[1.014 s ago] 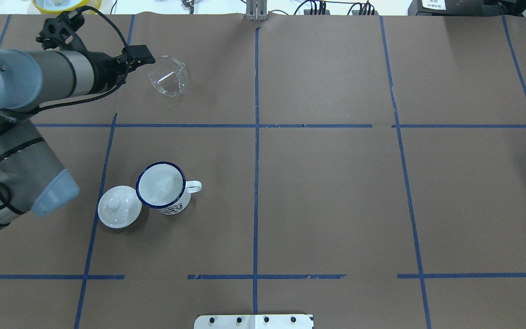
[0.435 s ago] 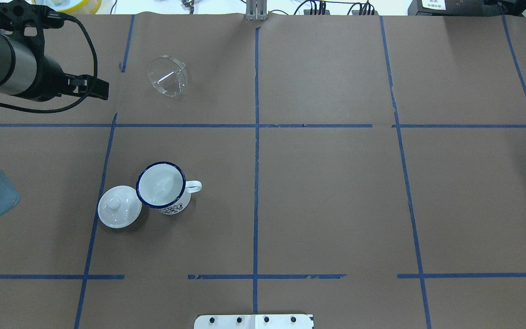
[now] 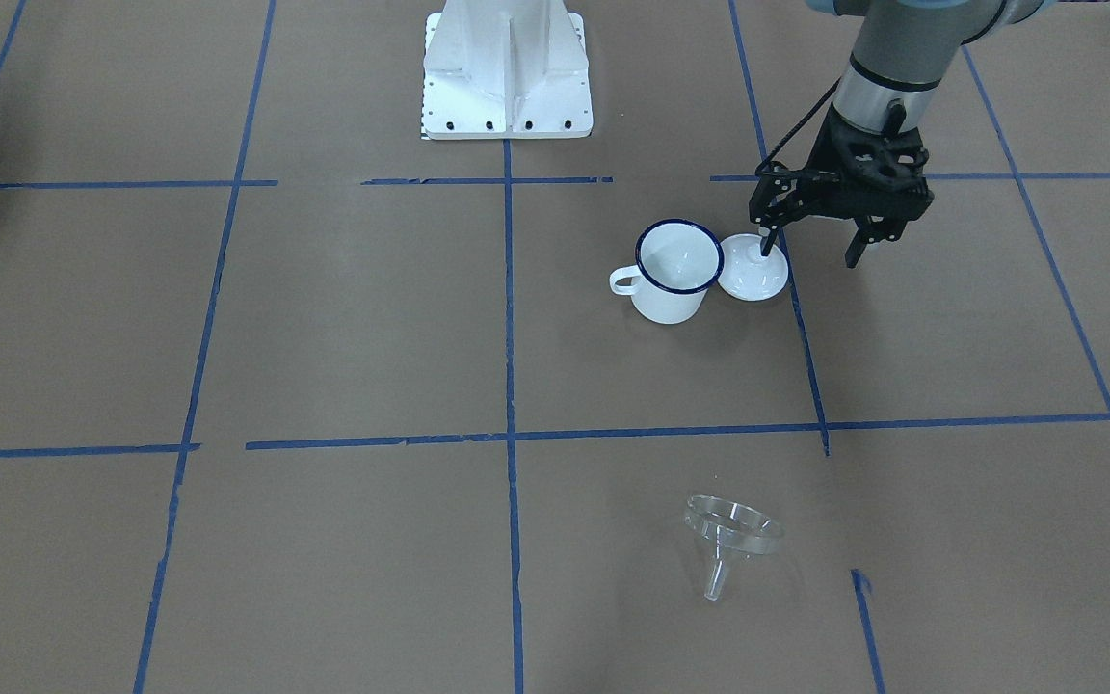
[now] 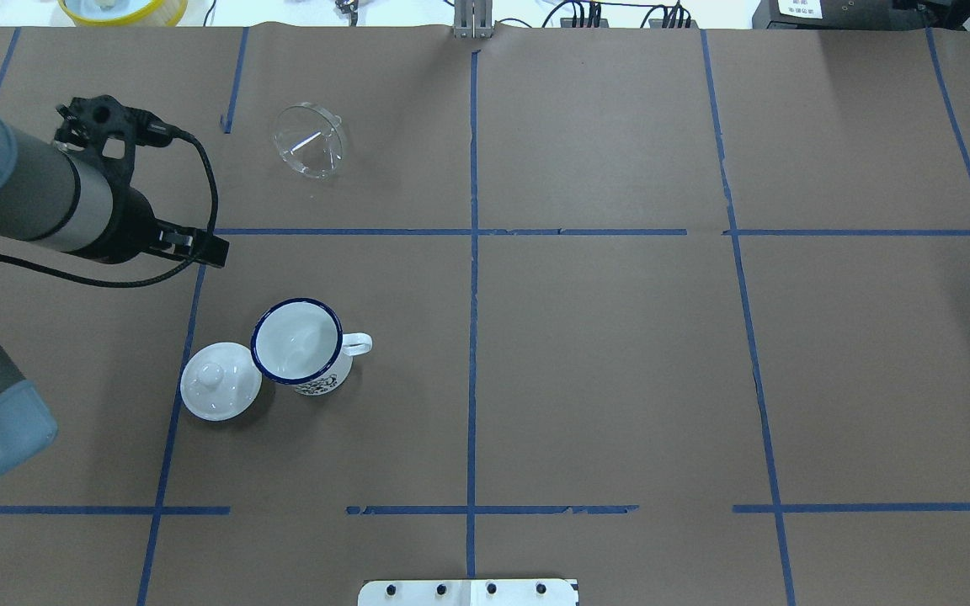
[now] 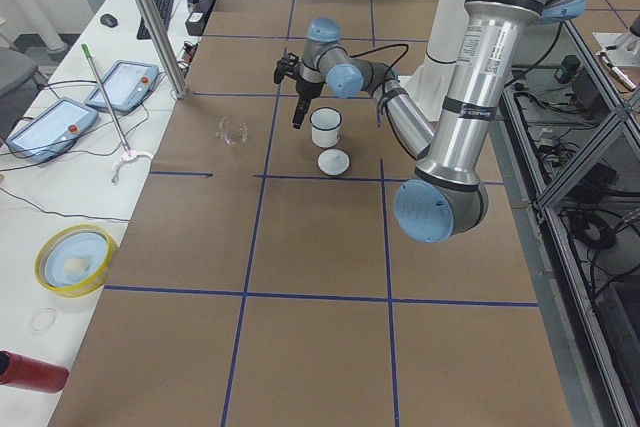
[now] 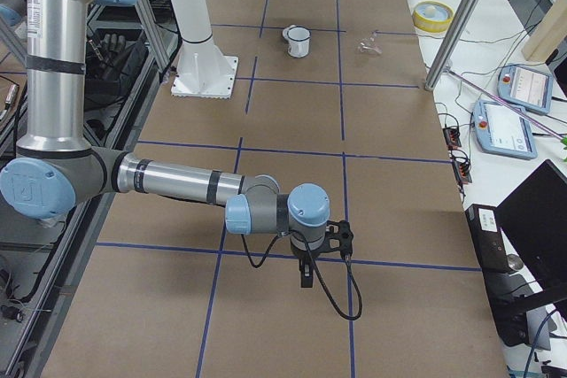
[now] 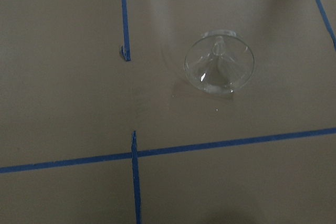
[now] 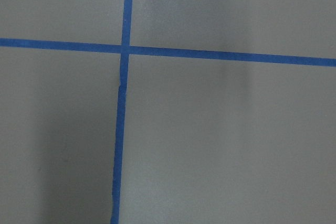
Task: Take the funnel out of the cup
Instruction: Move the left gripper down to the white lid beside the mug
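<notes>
Left claw (image 3: 808, 253), upper right of frame, hangs spread wide and empty; the right claw (image 6: 306, 276) is also open. The funnel (image 3: 730, 528) rests on the tabletop (image 3: 324, 337) at lower centre, well apart from the empty cup (image 3: 671, 294), so removal appears complete.

The left arm reaches in over the worktop's (image 4: 620, 379) left edge, the left gripper (image 3: 810, 253) angled downward, jaws spread wide. The right arm stretches low near the right end; the right gripper (image 6: 306, 277) points down, its jaws spread wide.
</notes>
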